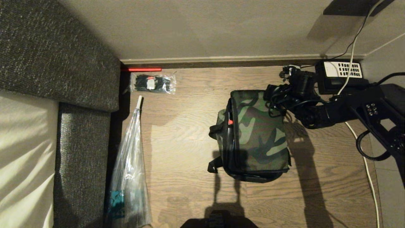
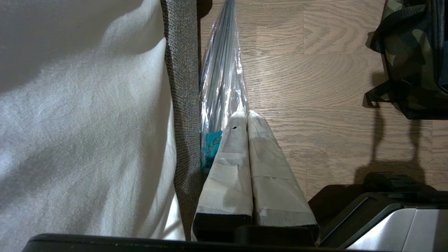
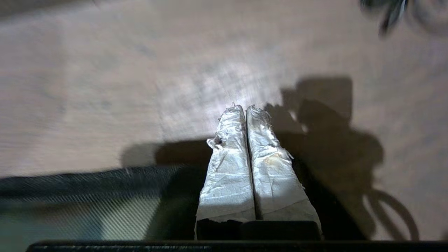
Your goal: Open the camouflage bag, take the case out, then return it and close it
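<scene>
The camouflage bag (image 1: 256, 133) sits on the wooden floor (image 1: 177, 142) near the middle of the head view, its green-brown-black top panel facing up and black straps trailing off its left and near sides; a small red spot shows along its left edge; whether the zipper is drawn I cannot tell, and the case is not visible.

The right arm reaches in from the right, and its wrist hangs over the far right corner of the bag; the right tool (image 3: 246, 109) has its two taped fingers pressed together, pinching nothing, above bare floor with the arm's shadow beside it — the bag's edge lies blurred to one side in that wrist view.

The left tool (image 2: 246, 113) is parked high beside the bed (image 2: 87, 105), fingers likewise pressed together and empty.

A clear-wrapped umbrella (image 1: 129, 164) lies along the bed's grey edge; a small plastic packet (image 1: 153, 83) rests near the wall; a black desk telephone (image 1: 341, 76) stands by the far right corner, a white cable (image 1: 368, 171) running past it.
</scene>
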